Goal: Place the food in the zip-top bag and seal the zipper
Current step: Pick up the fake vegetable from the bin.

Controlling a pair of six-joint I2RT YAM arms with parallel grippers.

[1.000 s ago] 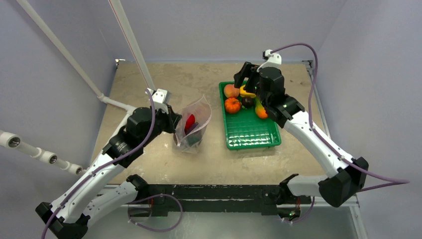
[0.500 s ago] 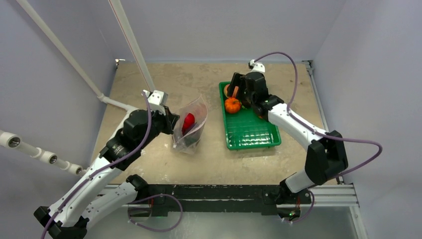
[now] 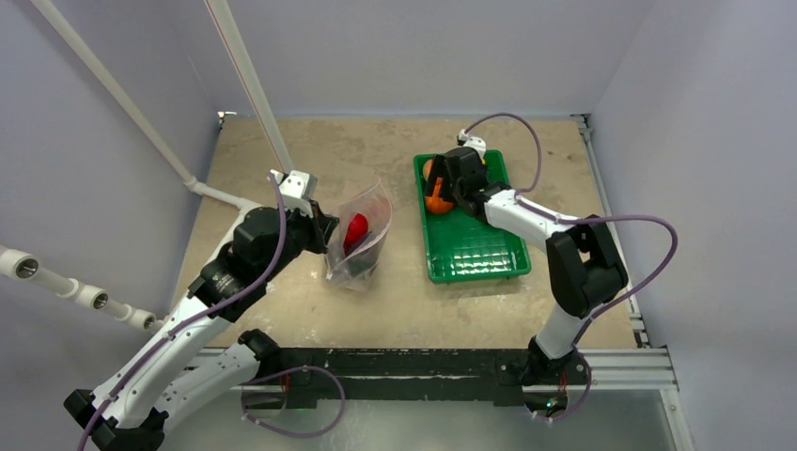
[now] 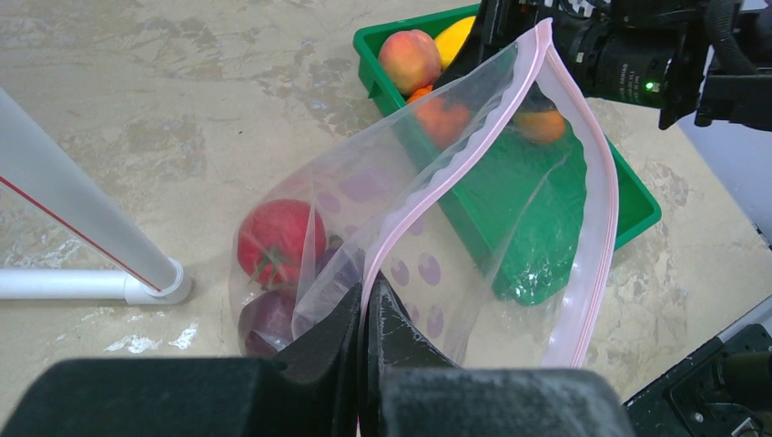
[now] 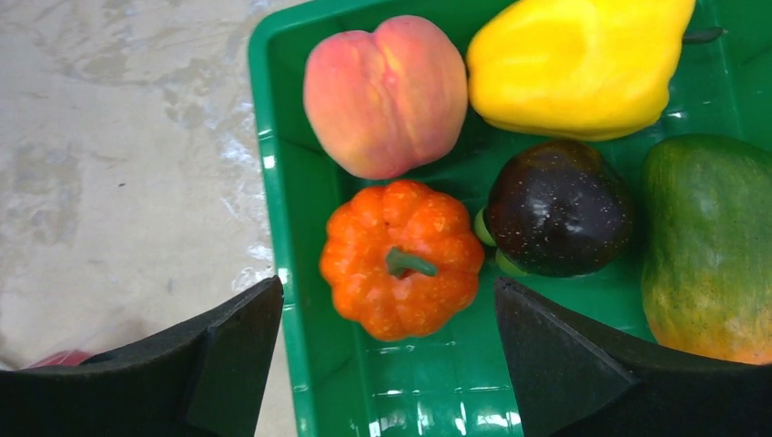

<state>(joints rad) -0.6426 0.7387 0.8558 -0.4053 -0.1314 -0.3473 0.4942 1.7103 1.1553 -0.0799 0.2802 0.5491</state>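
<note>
The clear zip-top bag [image 3: 362, 240] stands open on the table, its pinkish zipper [image 4: 473, 137] held up. My left gripper [image 4: 366, 305] is shut on the bag's near rim. A red tomato [image 4: 275, 241] and a purple piece [image 4: 266, 319] lie inside. My right gripper [image 5: 387, 319] is open above the green tray [image 5: 300, 364], its fingers [image 5: 232, 350] straddling an orange pumpkin [image 5: 401, 259]. A peach [image 5: 387, 91], a yellow pepper [image 5: 573, 59], a dark purple fruit [image 5: 557, 208] and a green-orange fruit [image 5: 710, 246] lie beside the pumpkin.
The tray [image 3: 475, 249] sits right of the bag on the tan table. A white pipe frame [image 3: 244, 85] rises at the left, with a foot [image 4: 159, 282] close to the bag. Grey walls enclose the table.
My right gripper has moved left and down over the tray's far end, from above the yellow pepper to above the pumpkin. The left gripper still holds the bag in place.
</note>
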